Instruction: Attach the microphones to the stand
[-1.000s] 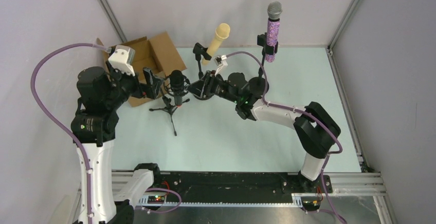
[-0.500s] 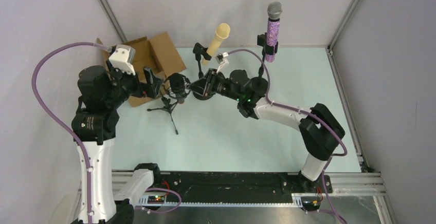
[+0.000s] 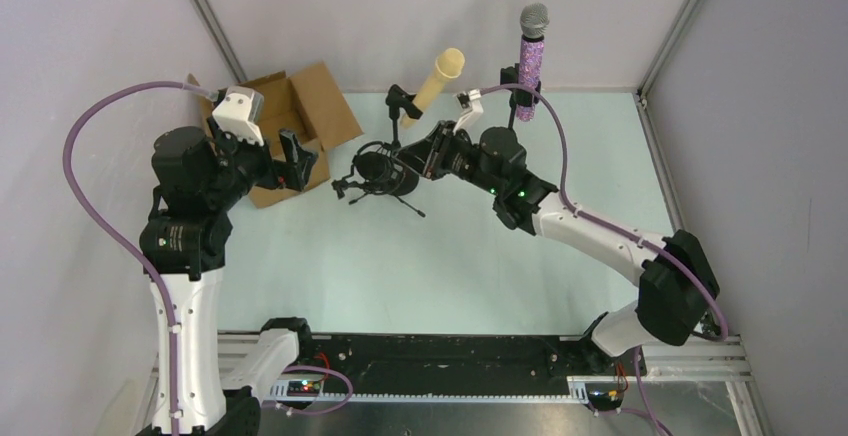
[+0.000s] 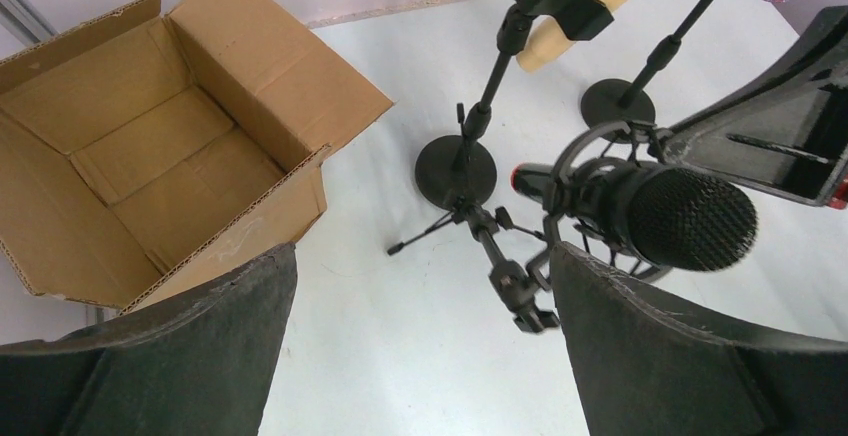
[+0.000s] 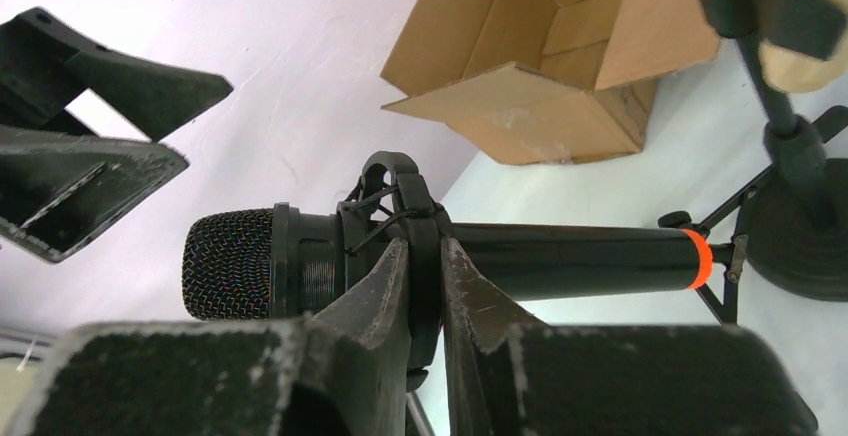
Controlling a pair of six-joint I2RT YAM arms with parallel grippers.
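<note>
Right hand (image 5: 422, 256) is clamped shut on the black wire-cradle ring (image 5: 395, 171) that encircles the black stick microphone with an orange end band (image 5: 560, 256), just behind its mesh head. That microphone lies horizontal in the ring, head toward the left arm, and its small black tripod stand (image 4: 480, 231) is tipped over with it; whether the legs touch the pale green bench (image 3: 500, 256) cannot be told. Left hand (image 3: 298, 161) is spread wide and grips nothing, hovering near the microphone's head and just beside the open brown cardboard box (image 3: 300, 106) at the far left of the bench. Behind, the cream-beige stick microphone (image 3: 440, 71) sits tilted in the clip of a black round-base stand (image 4: 455, 171), and the purple glitter microphone with a silver mesh head (image 3: 530, 66) stands upright in the clip of a second round-base stand (image 4: 617, 106).
</note>
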